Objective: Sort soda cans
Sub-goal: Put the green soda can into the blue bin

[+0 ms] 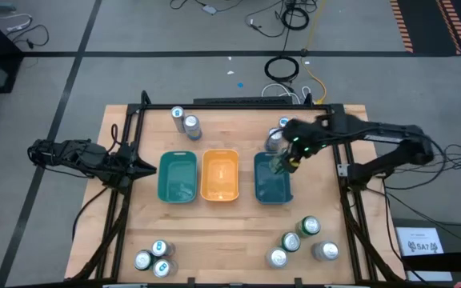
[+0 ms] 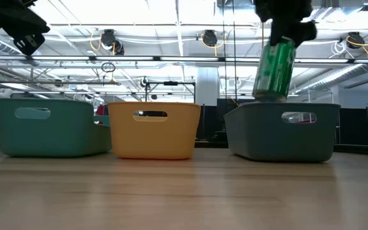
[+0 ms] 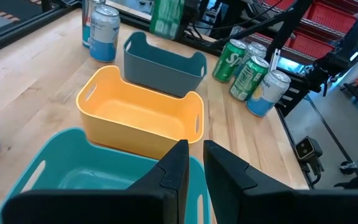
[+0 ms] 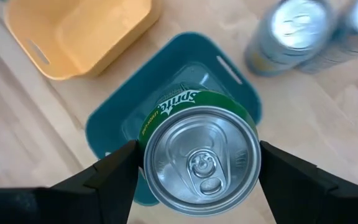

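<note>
Wooden table [image 1: 238,232] carries three trays in a row, and the left gripper [image 1: 138,169] waits at its left edge, just beside the teal tray [image 1: 178,177], with its fingers [image 3: 173,171] nearly together and nothing between them. Next comes the yellow tray [image 1: 220,174], empty as far as the left wrist view shows. Further right stands the dark-green tray [image 1: 272,186], and over it the right gripper [image 4: 197,168] holds a green can [image 2: 275,69] upright, its two fingers pressed on opposite sides of the body just under the silver top. In the low view the can's base hangs just above the tray's rim, towards its left part.

The step in hand looks like the drop into this tray. To do it well, the arm should probably lower the can straight down until the base is close to the tray floor, keep it upright, and only then part the fingers, so it does not bounce or tip.

Other cans wait: two at the back left [image 1: 186,122], a group at the front left [image 1: 152,258], a group at the front right [image 1: 301,238].
</note>
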Action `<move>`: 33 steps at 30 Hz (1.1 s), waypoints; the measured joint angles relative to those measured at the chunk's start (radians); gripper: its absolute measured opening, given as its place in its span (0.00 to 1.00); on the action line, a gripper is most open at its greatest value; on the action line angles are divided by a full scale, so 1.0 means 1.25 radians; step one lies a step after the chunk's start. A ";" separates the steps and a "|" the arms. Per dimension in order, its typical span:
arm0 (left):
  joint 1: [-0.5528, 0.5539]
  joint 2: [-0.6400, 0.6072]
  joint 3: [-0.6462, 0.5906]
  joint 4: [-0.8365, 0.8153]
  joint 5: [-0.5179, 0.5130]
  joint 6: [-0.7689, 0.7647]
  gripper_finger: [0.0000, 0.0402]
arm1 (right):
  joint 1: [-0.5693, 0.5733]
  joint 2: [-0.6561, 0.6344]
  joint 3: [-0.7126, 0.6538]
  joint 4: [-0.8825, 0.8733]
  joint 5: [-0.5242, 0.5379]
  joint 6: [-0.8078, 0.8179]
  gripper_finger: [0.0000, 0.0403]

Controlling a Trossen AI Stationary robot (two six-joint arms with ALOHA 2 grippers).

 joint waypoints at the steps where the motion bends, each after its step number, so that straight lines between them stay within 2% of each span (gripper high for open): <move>1: 0.000 0.000 0.000 0.000 0.000 0.000 0.15 | 0.011 0.025 0.010 0.001 0.006 0.007 0.68; 8: 0.000 0.000 0.000 0.000 0.000 -0.001 0.15 | 0.062 0.175 0.086 0.008 0.064 0.013 0.68; 14: 0.000 0.000 0.000 0.000 0.000 -0.001 0.15 | 0.062 0.246 0.088 0.015 0.083 0.013 0.68; 33: 0.000 0.000 0.000 0.000 0.000 0.000 0.15 | 0.029 0.345 0.080 0.067 0.083 -0.012 0.70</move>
